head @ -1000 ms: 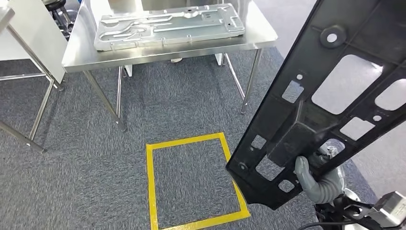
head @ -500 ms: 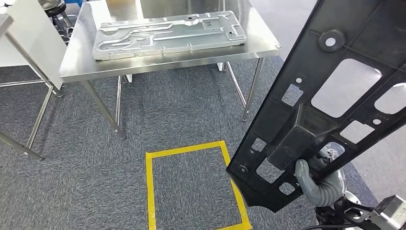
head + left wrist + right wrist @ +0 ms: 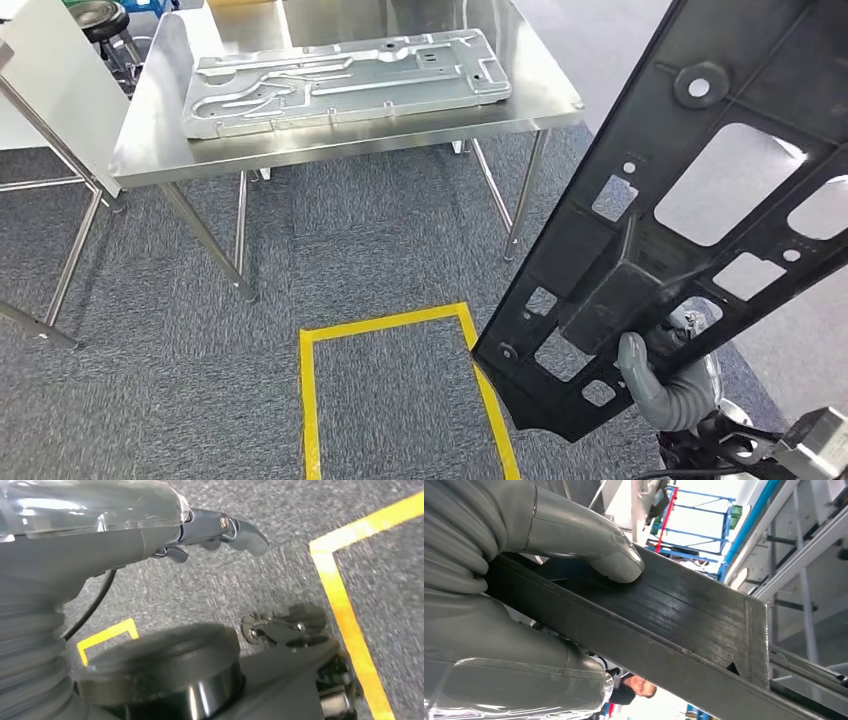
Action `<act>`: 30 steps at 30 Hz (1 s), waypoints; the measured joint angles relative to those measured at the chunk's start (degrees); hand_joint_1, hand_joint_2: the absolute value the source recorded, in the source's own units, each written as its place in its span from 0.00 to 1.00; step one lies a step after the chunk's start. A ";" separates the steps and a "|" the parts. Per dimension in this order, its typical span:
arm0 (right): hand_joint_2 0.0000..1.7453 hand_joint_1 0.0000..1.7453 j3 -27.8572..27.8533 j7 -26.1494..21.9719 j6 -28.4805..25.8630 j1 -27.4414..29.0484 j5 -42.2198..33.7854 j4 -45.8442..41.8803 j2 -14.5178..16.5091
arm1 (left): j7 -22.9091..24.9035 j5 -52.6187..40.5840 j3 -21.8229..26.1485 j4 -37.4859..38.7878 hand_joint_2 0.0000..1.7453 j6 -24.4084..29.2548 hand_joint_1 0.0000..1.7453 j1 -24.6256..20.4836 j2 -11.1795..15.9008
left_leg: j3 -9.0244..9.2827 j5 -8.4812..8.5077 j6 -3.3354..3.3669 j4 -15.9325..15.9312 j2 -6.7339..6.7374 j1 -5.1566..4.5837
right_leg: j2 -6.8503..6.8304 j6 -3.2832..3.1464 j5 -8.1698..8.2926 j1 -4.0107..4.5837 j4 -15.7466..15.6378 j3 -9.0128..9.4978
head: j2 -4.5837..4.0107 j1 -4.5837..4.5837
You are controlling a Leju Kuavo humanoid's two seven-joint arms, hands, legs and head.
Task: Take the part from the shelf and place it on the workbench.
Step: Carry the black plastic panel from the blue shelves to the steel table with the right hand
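Black part (image 3: 690, 200) — in right robot hand (image 3: 665, 385)

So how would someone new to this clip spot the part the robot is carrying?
Look at the right of the head view, above the grey carpet beside the yellow floor square. The right hand grips the black panel near its lower end. Unlike the silver metal plate lying on the steel workbench, it is black, tilted and full of cut-outs.

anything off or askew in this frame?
Nothing is damaged or spilled. The black part is held tilted, gripped near its lower end by the right hand, so most of it juts out above the grip. The metal panel lies flat on the workbench, slightly skewed to its edges.
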 joint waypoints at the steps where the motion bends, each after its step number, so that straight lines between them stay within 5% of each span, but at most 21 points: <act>1: 1.00 1.00 -0.04 0.00 0.03 0.04 -0.01 0.04 0.01 | -0.02 0.00 0.00 0.00 1.00 0.01 0.00 0.07 0.00 | 0.59 0.05 0.14 -0.68 -0.10 0.14 | -0.07 0.30 0.10 -0.06 0.53 0.03 | 0.00 0.01; 3: 1.00 1.00 -0.10 -0.07 0.14 -0.16 -0.04 0.12 0.03 | -0.04 0.00 0.00 0.00 1.00 0.01 0.00 0.06 -0.01 | 2.01 0.08 0.36 -1.60 -0.25 0.50 | -0.13 0.76 -1.21 -0.21 3.73 -1.60 | 0.00 0.02; 6: 1.00 1.00 -0.11 -0.16 0.30 -0.44 -0.06 0.43 0.03 | -0.05 0.01 0.00 0.00 1.00 0.01 0.00 0.01 -0.03 | 3.06 -0.67 0.35 -1.86 -0.24 0.67 | -0.15 1.75 -4.75 -0.71 13.22 -8.34 | 0.00 0.02; 7: 1.00 1.00 -0.11 -0.16 0.36 -0.44 -0.05 0.61 0.03 | -0.04 0.01 0.00 0.00 1.00 0.00 0.00 0.10 -0.03 | 3.50 -1.09 0.21 -1.85 -0.26 0.75 | -0.18 2.01 -4.75 -0.92 14.84 -10.16 | 0.00 0.02; 9: 1.00 1.00 -0.11 -0.18 0.48 -0.45 -0.03 0.87 0.03 | -0.01 0.00 0.00 0.00 1.00 0.00 0.00 0.29 -0.04 | 4.82 -2.13 -0.25 -1.83 -0.33 1.10 | -0.28 2.44 -1.57 -1.33 12.16 -10.84 | 0.00 0.02; 12: 1.00 1.00 -0.11 -0.37 0.64 -0.50 -0.01 1.08 0.04 | -0.02 0.01 0.00 0.00 1.00 0.00 0.00 0.29 -0.03 | 6.74 -3.94 -1.38 -1.67 -0.41 1.44 | -0.86 2.74 4.86 -1.64 2.48 -8.27 | 0.00 0.02; 16: 1.00 1.00 -0.14 -0.50 0.83 -0.50 0.05 1.27 0.05 | -0.20 0.01 0.00 0.00 1.00 -0.02 0.00 0.06 -0.01 | 7.67 -4.80 -2.95 -1.14 -0.30 1.36 | -0.69 0.46 4.98 -1.38 0.87 -7.33 | 0.00 0.03; 18: 1.00 1.00 -0.14 -0.53 0.89 -0.61 0.03 1.27 0.05 | -0.33 0.01 -0.01 0.00 1.00 -0.02 0.00 -0.12 -0.01 | 5.91 -4.99 -3.32 2.93 -0.30 1.52 | -0.55 -0.35 4.36 -1.36 0.72 -6.38 | 0.00 0.02; 21: 1.00 1.00 -0.14 -0.54 0.90 -0.62 0.03 1.28 0.05 | -0.49 0.06 -0.01 0.00 1.00 -0.08 0.00 -0.23 -0.03 | -1.52 -8.74 -3.50 13.58 -0.30 1.57 | -0.49 -1.02 3.11 -1.02 0.65 -5.10 | 0.00 0.02; 23: 1.00 1.00 -0.14 -0.56 0.91 -0.59 0.02 1.29 0.05 | -0.66 0.11 0.01 0.00 1.00 -0.15 0.00 -0.28 -0.04 | -4.69 -10.36 -3.22 15.55 -0.30 1.50 | -0.37 -1.20 2.12 -0.66 0.64 -3.90 | 0.00 0.02; 24: 1.00 1.00 -0.14 -0.57 0.93 -0.58 0.02 1.29 0.05 | -0.71 0.11 0.01 0.00 1.00 -0.16 0.00 -0.30 -0.05 | -4.86 -9.19 -2.88 13.72 -0.31 1.38 | -0.32 -1.22 1.59 -0.46 0.63 -3.14 | 0.00 0.02; 27: 1.00 1.00 -0.16 -0.61 0.94 -0.62 -0.02 1.33 0.05 | -0.51 0.06 0.00 0.00 1.00 -0.17 0.00 -0.10 -0.02 | -3.38 -1.19 -1.07 4.49 -0.53 0.53 | -0.10 -1.02 0.09 -0.03 0.47 -1.06 | 0.00 0.03; 29: 1.00 1.00 -0.23 -0.53 0.85 -0.58 -0.09 1.29 0.05 | -0.36 -0.01 0.00 0.00 1.00 -0.19 0.00 -0.04 0.07 | -2.84 0.90 -0.29 2.03 -0.83 -0.02 | 0.15 -0.39 -0.36 -0.07 0.48 -0.36 | 0.00 0.02; 30: 1.00 1.00 -0.35 -0.52 0.80 -0.42 -0.16 1.18 0.04 | -0.28 -0.11 0.00 0.00 1.00 -0.21 0.00 -0.08 0.09 | -2.46 0.63 -0.05 1.53 -0.88 -0.11 | 0.24 0.06 -0.23 -0.07 0.70 -0.08 | 0.00 0.01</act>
